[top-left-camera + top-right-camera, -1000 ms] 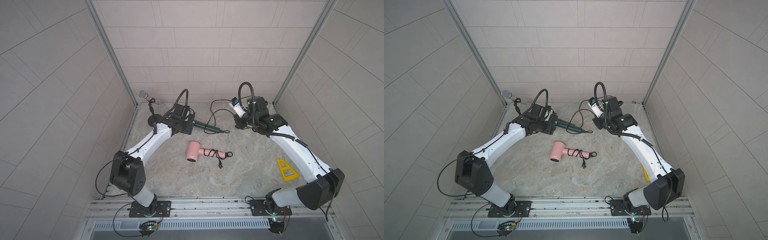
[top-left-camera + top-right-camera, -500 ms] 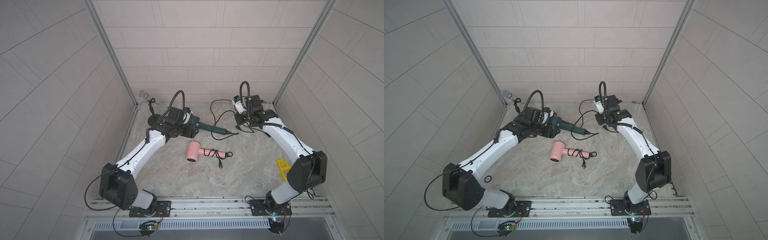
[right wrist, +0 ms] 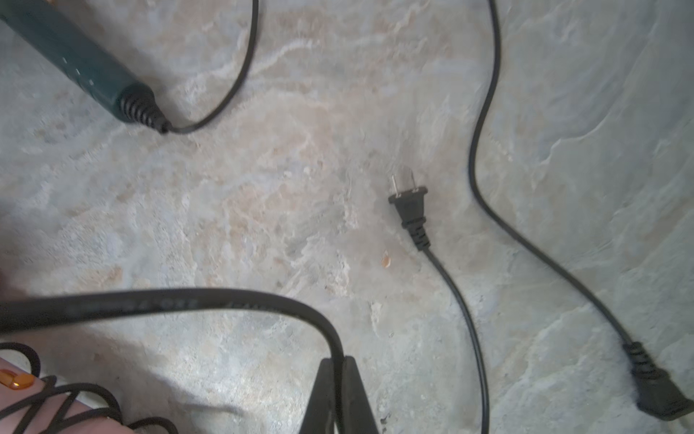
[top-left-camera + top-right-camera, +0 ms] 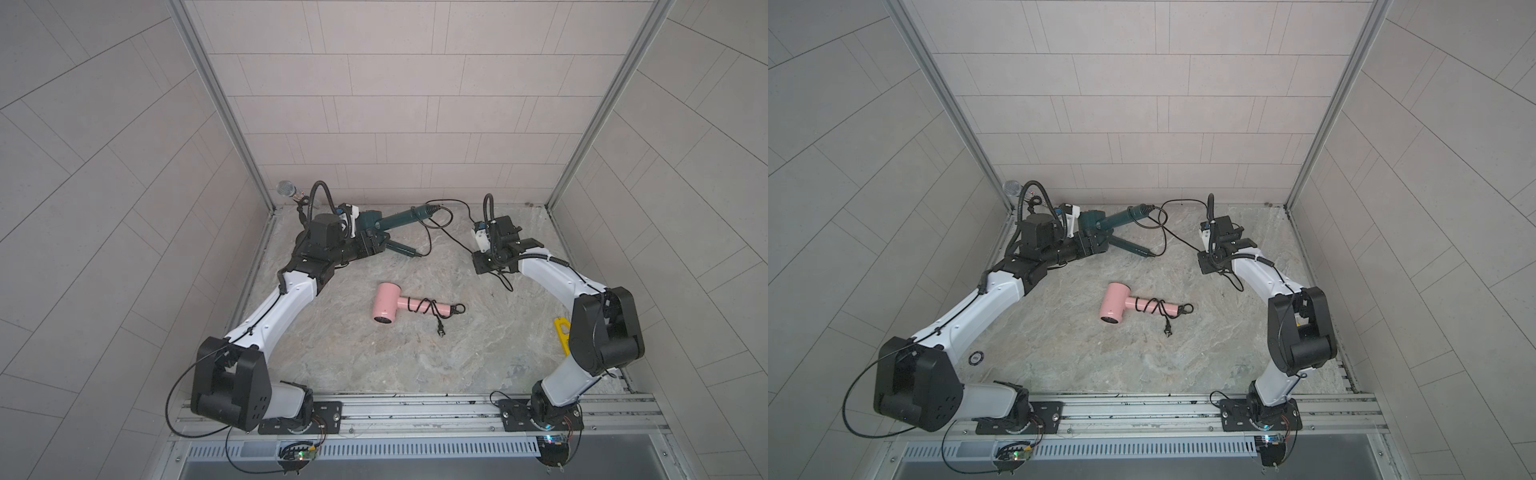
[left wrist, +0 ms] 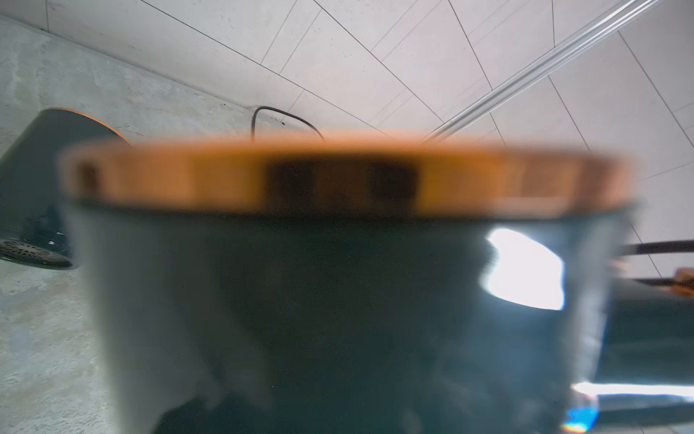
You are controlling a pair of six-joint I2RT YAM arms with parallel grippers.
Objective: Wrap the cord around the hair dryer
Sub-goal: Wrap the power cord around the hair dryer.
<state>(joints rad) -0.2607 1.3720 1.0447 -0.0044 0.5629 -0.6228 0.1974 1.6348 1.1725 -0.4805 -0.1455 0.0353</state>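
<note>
Pale tiled walls (image 4: 395,104) close in a mottled stone floor (image 4: 374,365). The left gripper (image 4: 374,244) is clamped on the head of the dryer (image 4: 392,219), a dark teal one held off the floor. Its handle points away from the left gripper toward the right arm, and the cord (image 3: 195,295) leaves the ribbed end of that handle in a loose loop. The left wrist view is filled by the dryer's blurred teal body and copper ring, so the fingers cannot be seen there. A teal bar (image 4: 401,248) slants from just under the left gripper to the floor; what it is I cannot tell.

The right gripper (image 3: 339,366) is well apart from the left one, tips down near the floor. Its fingers (image 3: 319,394) are pressed together on the cord, pinching it between the tips. From the tips it bends over and runs off to the side. Just beyond them a plug (image 3: 409,204) lies flat on the floor, prongs pointing away from the gripper.

Between the two grippers, nearer the arm bases, lies a pink dryer (image 4: 388,306) with its lead (image 4: 424,307) wound round the handle. A mic (image 4: 286,189) stands behind the left gripper in the corner. A yellow piece (image 4: 561,336) lies beside the right arm's elbow.
</note>
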